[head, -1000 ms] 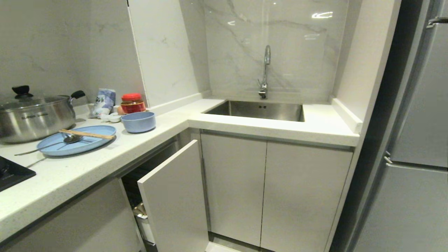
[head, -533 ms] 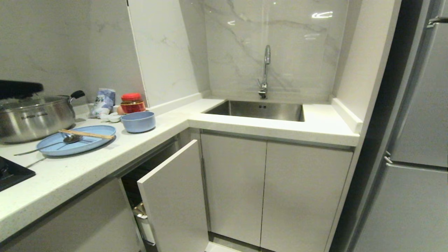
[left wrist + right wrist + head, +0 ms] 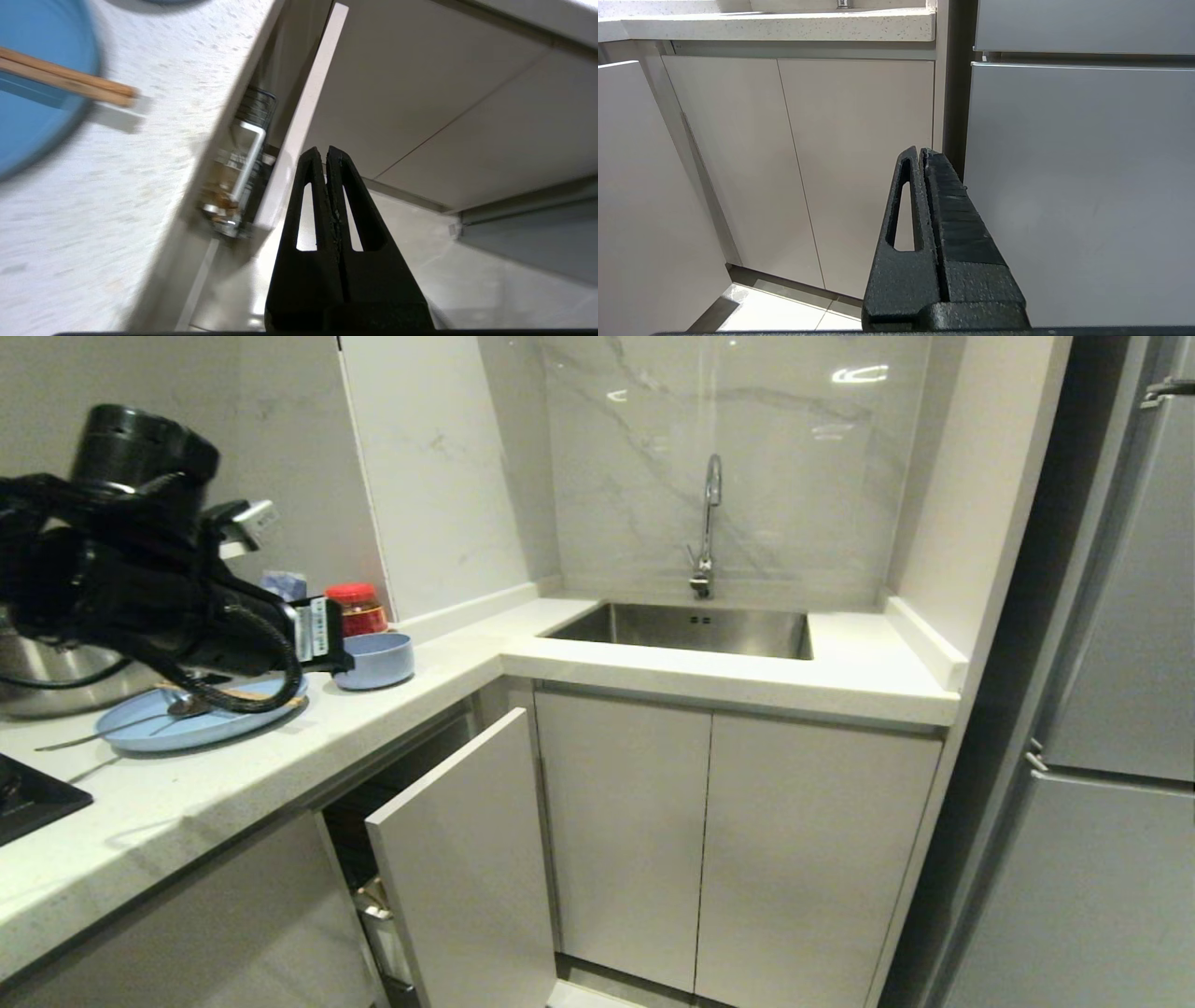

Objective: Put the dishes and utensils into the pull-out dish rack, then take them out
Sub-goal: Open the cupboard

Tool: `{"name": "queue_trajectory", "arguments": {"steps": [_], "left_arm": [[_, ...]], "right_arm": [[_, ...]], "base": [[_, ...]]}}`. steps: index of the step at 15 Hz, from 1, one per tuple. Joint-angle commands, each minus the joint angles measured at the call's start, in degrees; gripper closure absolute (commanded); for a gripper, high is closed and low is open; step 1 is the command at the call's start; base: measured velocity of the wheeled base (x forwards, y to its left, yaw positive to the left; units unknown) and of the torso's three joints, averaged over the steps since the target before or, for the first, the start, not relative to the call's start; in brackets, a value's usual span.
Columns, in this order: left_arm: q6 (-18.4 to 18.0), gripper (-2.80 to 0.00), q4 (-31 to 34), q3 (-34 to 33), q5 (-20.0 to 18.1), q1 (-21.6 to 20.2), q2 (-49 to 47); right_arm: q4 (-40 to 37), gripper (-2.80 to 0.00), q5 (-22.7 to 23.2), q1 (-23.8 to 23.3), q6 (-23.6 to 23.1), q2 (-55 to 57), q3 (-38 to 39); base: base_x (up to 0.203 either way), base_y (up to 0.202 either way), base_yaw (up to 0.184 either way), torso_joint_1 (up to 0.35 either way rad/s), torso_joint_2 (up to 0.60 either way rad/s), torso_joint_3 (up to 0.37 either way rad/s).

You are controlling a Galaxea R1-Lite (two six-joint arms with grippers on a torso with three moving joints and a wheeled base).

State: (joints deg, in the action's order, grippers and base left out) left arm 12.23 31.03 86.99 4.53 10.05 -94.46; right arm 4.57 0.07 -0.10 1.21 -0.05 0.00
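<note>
The light blue oval plate (image 3: 201, 714) is seen lying flat on the white speckled surface (image 3: 308, 751), with the pair of chopsticks (image 3: 65, 81) resting across it and the silver spoon (image 3: 112, 726) lying on it, handle past the rim; the light blue round bowl (image 3: 375, 661) stands just beside the plate, nearer the corner. The pull-out dish rack (image 3: 238, 182) is glimpsed below the surface edge, behind its flat white front panel (image 3: 462, 859), which is drawn only partly out. Nothing is loaded yet, so loading and unloading alike are judged to lie ahead, and the rack probably needs pulling out further first. The left hand (image 3: 324, 161) is held above the surface edge near the plate, pointing down toward the panel's top edge; its fingers are pressed together and nothing is held or touched. The right hand (image 3: 920, 161) is parked low in front of the cabinet doors (image 3: 803, 154), fingers likewise together and empty. A steel pot (image 3: 56, 677) is partly hidden behind the left arm.
</note>
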Motion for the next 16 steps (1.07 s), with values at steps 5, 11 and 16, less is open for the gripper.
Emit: {"name": "queue_trajectory", "arguments": {"steps": [5,11,16], "left_arm": [[21.0,0.0,0.2,8.0,13.8,6.8,-17.0],[24.0,0.0,0.3,10.1,17.4,6.8,-23.2],[24.0,0.0,0.0,12.0,17.4,5.3,-27.5]], "right_arm": [[0.1,0.0,0.0,0.0,0.0,0.0,1.5],[0.1,0.0,0.0,0.0,0.0,0.0,1.5],[0.0,0.0,0.0,0.0,0.0,0.0,1.5]], "base": [[0.0,0.0,0.0,0.0,0.0,0.0],[0.0,0.0,0.0,0.0,0.0,0.0],[0.0,0.0,0.0,0.0,0.0,0.0]]}}
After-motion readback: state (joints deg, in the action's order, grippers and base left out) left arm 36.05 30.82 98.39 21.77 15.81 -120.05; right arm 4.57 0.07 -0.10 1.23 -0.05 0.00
